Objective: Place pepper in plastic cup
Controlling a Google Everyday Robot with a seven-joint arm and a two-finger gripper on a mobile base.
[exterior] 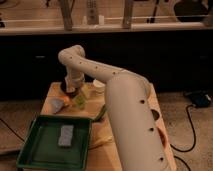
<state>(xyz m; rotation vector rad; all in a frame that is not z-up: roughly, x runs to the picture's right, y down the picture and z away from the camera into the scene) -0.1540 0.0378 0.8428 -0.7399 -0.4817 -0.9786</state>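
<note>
The pepper (pixel 102 112), slender and dark green, lies on the wooden table (pixel 55 90) just past the green tray's far right corner, close to my arm. The plastic cup (pixel 80 100), small and yellow-green, stands a little left of it. My gripper (pixel 72 91) points down at the back left of the table, just behind and left of the cup and well apart from the pepper. It stands open, and I see nothing in it.
A green tray (pixel 30 150) with a grey block (pixel 65 135) fills the front left. An orange item (pixel 67 103) and a light-blue item (pixel 56 104) sit left of the cup. A white cup (pixel 98 86) stands behind. A pale yellow item (pixel 100 142) lies by the tray.
</note>
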